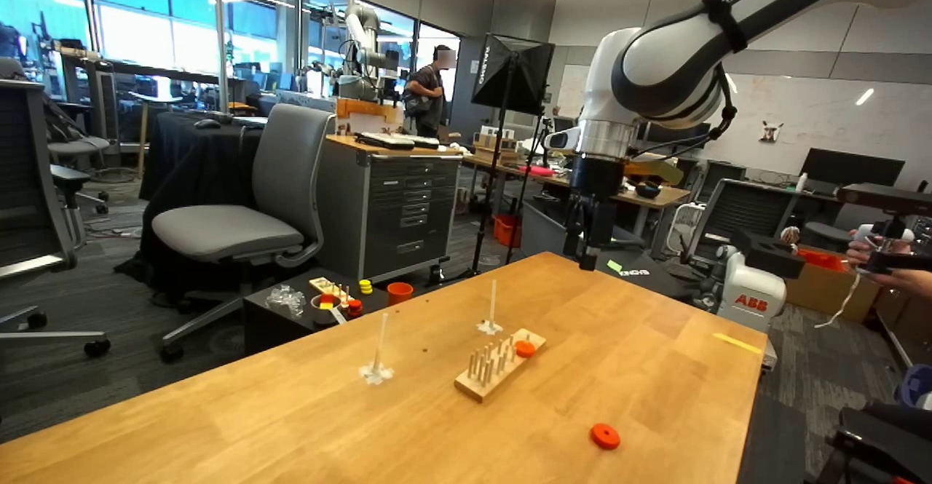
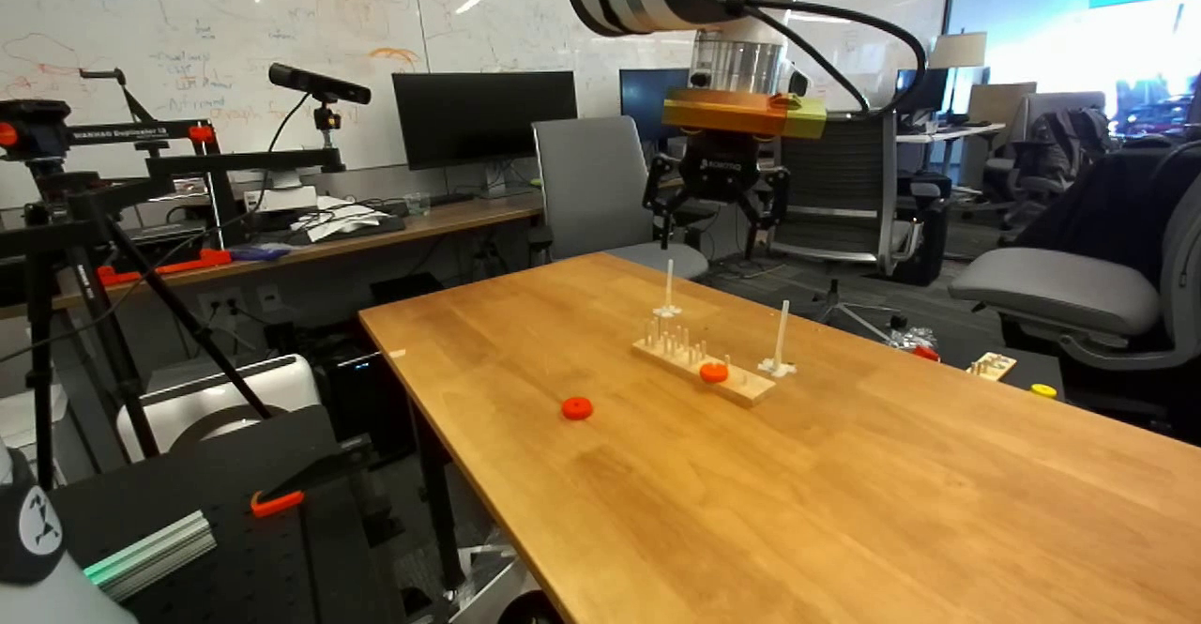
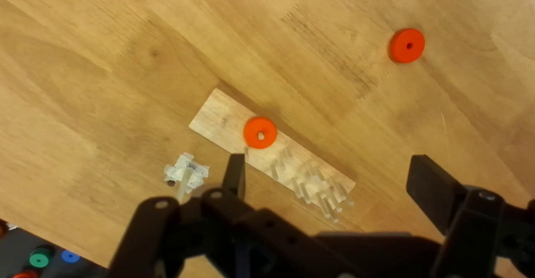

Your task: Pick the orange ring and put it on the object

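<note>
A pale wooden slab (image 1: 510, 367) with several short upright pegs lies on the table; it also shows in an exterior view (image 2: 751, 388) and the wrist view (image 3: 217, 115). An orange ring (image 3: 253, 133) sits around a peg near one end of the slab, also seen in both exterior views. A near-identical, slightly redder ring (image 3: 401, 52) lies flat on the bare table beside the slab; it shows in both exterior views (image 1: 604, 437) (image 2: 577, 408). My gripper (image 3: 328, 163) is open and empty, high above the table, its fingers in view in both exterior views (image 1: 580, 251) (image 2: 708, 241).
Two thin pale stands (image 1: 380, 346) (image 1: 493, 306) with taped bases rise beside the slab. A low black table (image 1: 284, 324) beyond the edge holds a red cup (image 1: 399, 293) and coloured pieces. A yellow strip (image 1: 737, 343) lies near a table corner.
</note>
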Robot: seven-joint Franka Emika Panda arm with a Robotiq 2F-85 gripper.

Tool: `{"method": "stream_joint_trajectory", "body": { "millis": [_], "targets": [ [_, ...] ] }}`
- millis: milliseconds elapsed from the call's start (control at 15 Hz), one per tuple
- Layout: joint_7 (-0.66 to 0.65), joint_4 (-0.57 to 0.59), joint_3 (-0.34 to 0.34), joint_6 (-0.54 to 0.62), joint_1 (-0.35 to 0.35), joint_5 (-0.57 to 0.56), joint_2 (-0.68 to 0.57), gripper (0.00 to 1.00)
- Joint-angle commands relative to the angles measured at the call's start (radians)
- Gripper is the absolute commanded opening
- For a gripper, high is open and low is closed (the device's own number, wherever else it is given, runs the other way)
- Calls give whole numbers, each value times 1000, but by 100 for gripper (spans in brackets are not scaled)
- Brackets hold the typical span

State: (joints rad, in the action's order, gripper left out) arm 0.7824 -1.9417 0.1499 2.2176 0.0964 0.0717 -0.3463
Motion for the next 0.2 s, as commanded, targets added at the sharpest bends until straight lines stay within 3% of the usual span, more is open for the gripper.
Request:
{"method": "stream_joint_trajectory", "body": {
  "millis": [0, 133],
  "targets": [
    [4, 2, -16, -2, -14, 6, -3, 100],
    [4, 3, -16, -2, -14, 6, -5, 100]
  ]
}}
